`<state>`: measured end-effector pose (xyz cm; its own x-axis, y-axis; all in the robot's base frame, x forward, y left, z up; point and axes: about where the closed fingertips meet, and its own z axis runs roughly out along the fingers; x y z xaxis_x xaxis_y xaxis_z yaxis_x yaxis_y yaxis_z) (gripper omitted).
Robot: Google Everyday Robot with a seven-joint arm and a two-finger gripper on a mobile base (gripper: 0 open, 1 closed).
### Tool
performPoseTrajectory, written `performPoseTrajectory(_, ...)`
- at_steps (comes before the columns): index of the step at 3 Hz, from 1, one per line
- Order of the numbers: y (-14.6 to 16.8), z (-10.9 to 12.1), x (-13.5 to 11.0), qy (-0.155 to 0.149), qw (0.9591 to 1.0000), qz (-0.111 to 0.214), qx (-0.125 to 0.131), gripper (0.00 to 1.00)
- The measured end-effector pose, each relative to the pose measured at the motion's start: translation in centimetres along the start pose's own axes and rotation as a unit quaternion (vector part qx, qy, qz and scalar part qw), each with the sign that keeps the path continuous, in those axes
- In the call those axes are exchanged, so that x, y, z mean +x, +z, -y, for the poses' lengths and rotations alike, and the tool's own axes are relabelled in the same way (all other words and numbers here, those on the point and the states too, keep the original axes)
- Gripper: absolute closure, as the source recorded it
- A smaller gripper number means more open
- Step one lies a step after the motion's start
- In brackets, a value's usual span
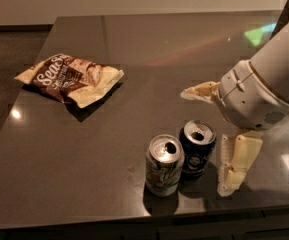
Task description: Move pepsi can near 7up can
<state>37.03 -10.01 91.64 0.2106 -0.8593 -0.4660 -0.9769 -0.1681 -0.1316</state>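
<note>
The dark blue pepsi can stands upright near the table's front edge, touching or almost touching the whitish 7up can on its left. My gripper is open, just right of the pepsi can. One cream finger hangs to the can's right and the other points left behind it. Neither finger touches the can.
A brown and cream chip bag lies at the left of the dark table. The table's front edge runs just below the cans. My grey arm fills the right side.
</note>
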Motion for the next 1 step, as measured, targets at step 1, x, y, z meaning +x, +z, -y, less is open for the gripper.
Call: performPoseTrajectory(1, 0.0, 0.0, 0.0, 0.0, 1.0, 0.0, 0.0, 0.0)
